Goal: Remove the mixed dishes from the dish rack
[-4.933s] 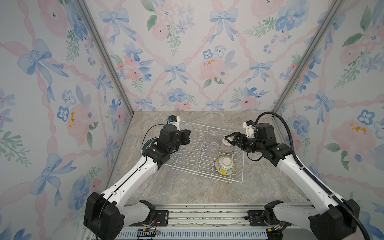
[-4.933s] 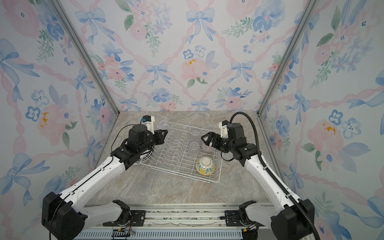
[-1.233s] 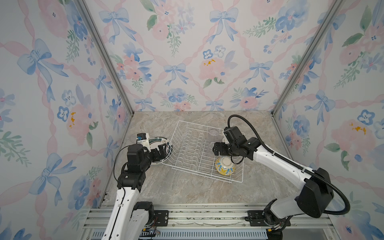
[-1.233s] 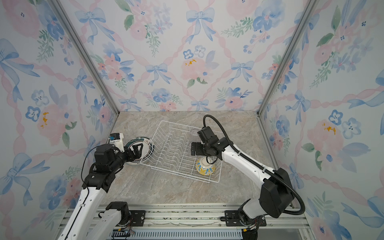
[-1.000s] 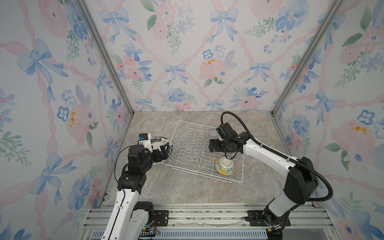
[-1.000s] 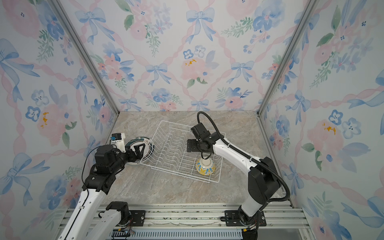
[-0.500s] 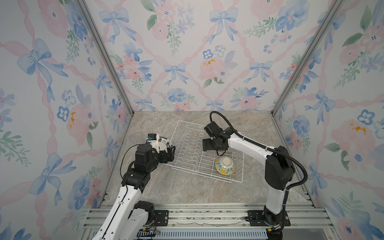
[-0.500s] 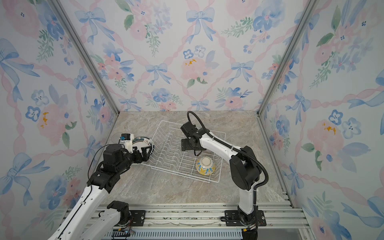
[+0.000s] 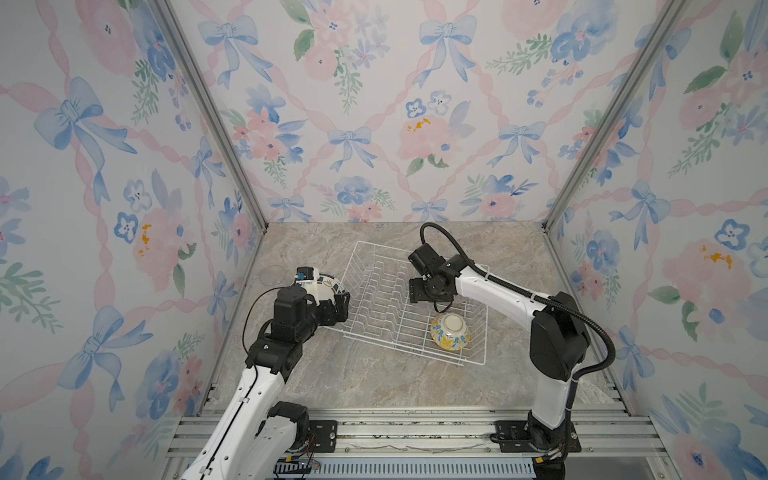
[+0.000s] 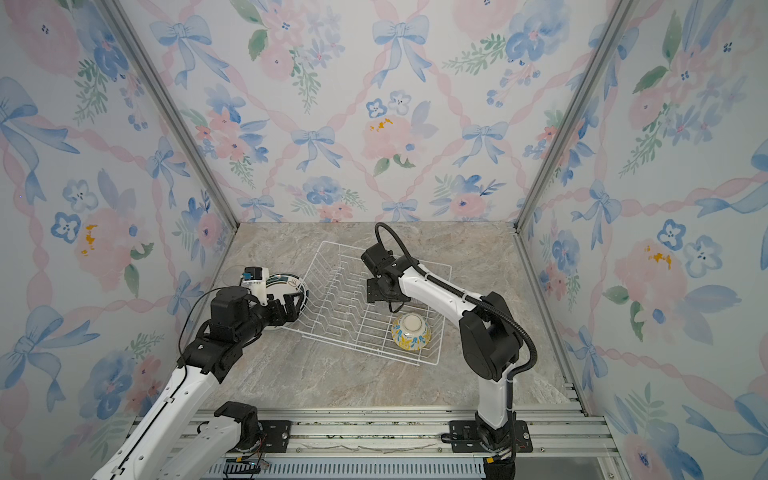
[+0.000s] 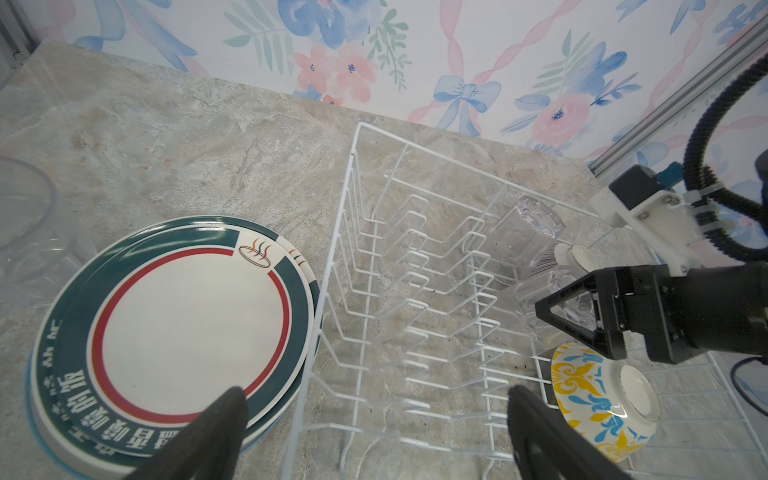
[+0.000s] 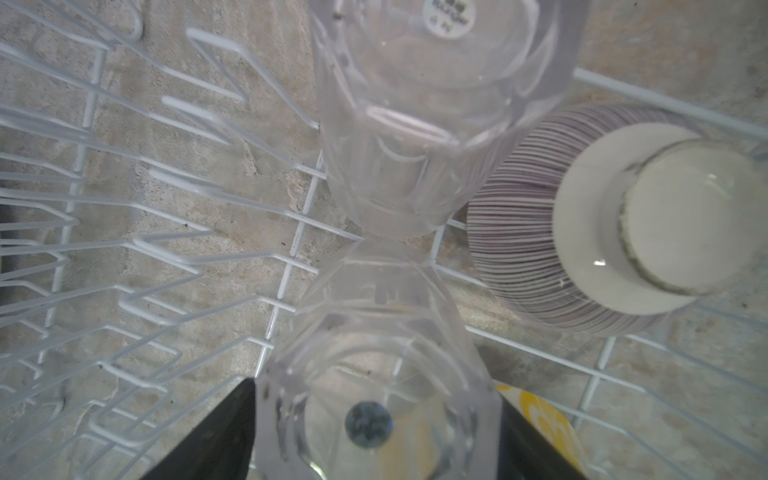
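The white wire dish rack (image 9: 395, 345) (image 10: 353, 347) sits mid-table. An upturned yellow-blue floral bowl (image 9: 450, 331) (image 10: 410, 331) (image 11: 602, 399) rests in its near right corner. My right gripper (image 9: 430, 293) (image 10: 384, 293) (image 12: 374, 390) reaches down into the rack, closing on an upturned clear glass cup (image 12: 374, 316) (image 11: 575, 305), one finger on each side. Behind it stand a second glass cup (image 12: 436, 124) (image 11: 528, 232) and an upturned purple-striped bowl (image 12: 540, 232). My left gripper (image 9: 334, 307) (image 10: 291, 309) (image 11: 376, 395) hangs open and empty over the rack's near left corner, beside stacked green-rimmed plates (image 9: 328, 284) (image 11: 187, 332).
A clear round dish (image 9: 273, 274) (image 11: 25, 232) lies on the table by the left wall, behind the plates. Floral walls close in the left, back and right. The right arm's black cable (image 9: 453, 245) arches over the rack's far side.
My right gripper has swung leftward over the rack, come down round the glass cup and begun to close on it. My left gripper has moved right, from the plates to the rack's corner, and opened.
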`<state>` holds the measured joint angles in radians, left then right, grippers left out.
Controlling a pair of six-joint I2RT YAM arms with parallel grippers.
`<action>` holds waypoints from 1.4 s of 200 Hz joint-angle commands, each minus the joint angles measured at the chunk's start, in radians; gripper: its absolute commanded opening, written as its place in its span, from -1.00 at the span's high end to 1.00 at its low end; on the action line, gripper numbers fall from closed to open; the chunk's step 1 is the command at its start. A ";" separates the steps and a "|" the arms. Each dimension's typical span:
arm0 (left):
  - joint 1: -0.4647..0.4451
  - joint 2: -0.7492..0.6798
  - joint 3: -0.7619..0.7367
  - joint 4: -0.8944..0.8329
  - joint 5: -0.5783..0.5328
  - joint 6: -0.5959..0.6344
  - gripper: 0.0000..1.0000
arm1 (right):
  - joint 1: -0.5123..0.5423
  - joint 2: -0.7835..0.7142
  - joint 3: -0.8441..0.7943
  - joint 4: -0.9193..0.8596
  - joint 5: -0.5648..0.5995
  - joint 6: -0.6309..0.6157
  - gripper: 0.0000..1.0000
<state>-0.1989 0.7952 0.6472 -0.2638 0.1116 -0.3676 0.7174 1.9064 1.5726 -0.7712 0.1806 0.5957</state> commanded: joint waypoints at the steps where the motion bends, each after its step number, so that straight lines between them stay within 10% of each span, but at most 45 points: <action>1: -0.004 0.003 0.017 -0.014 -0.013 0.001 -0.96 | 0.009 0.019 0.017 -0.012 0.005 -0.002 -0.53; 280: 0.199 0.019 -0.003 -0.009 0.082 -0.040 -0.96 | -0.033 -0.079 -0.050 0.096 -0.101 -0.036 -0.11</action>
<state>-0.0059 0.8108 0.6472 -0.2638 0.1764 -0.3981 0.6941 1.8915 1.5337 -0.6949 0.0891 0.5579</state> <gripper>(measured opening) 0.979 0.681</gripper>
